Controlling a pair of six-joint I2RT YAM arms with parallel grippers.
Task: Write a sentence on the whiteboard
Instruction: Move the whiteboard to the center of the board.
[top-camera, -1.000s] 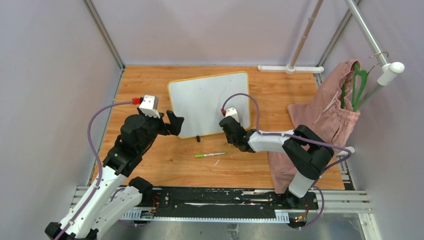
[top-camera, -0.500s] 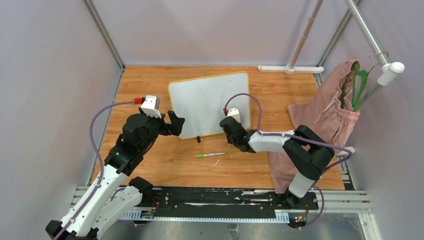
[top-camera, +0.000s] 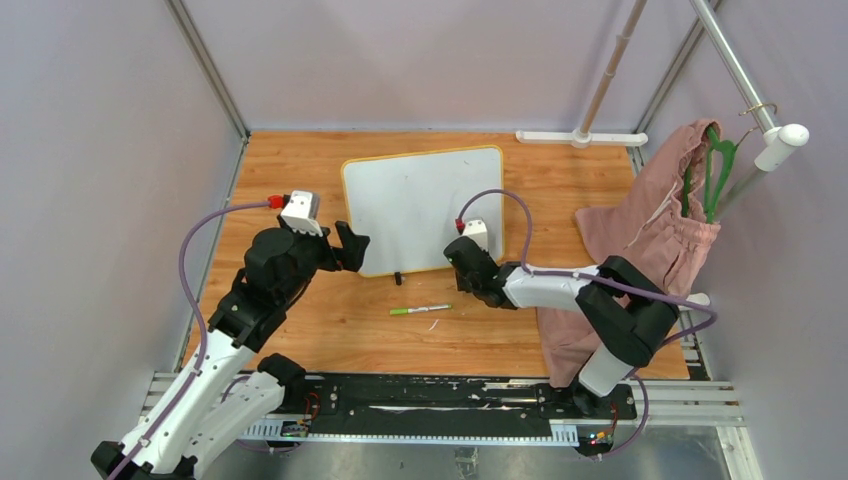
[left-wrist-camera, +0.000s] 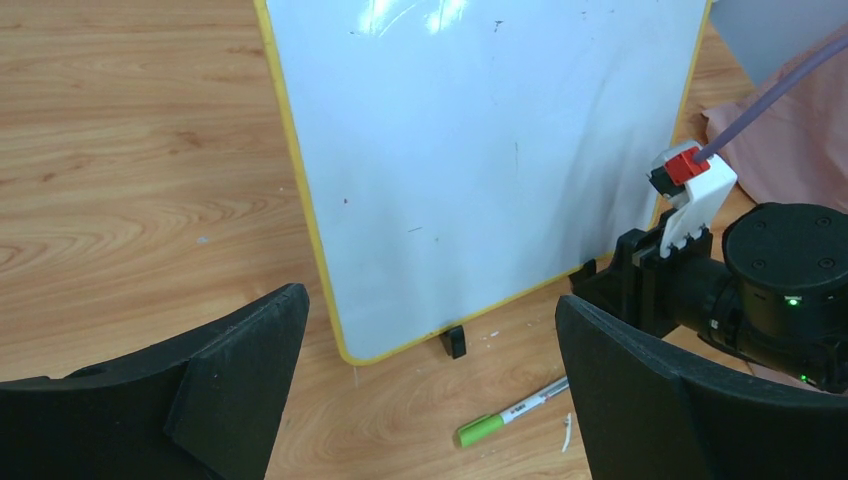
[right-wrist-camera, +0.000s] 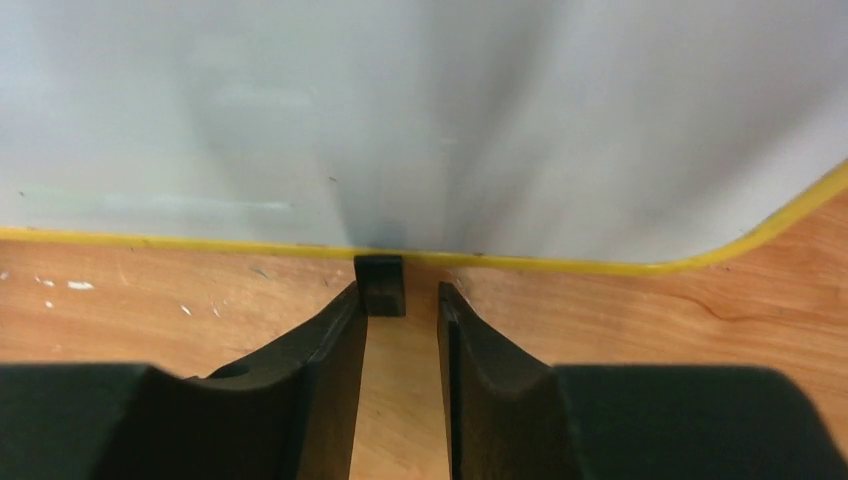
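The whiteboard (top-camera: 425, 205) has a glossy white face that throws back soft glare and carries a few tiny dark specks, set inside a thin, smooth yellow rim (left-wrist-camera: 304, 200); its small foot (right-wrist-camera: 381, 283) looks like matt black plastic. Under the whiteboard, the table (top-camera: 290, 170) is warm wood with plain grain, a low sheen and some pale scuffs. In front of the whiteboard lies a marker (top-camera: 420, 310) of shiny plastic. Right of the whiteboard hangs pink cloth (top-camera: 650, 230), soft and matt, on a green plastic hanger (top-camera: 716, 170). The fingers (left-wrist-camera: 240, 360) of the left gripper (left-wrist-camera: 430, 297), near the whiteboard's lower corner, are matt black plastic
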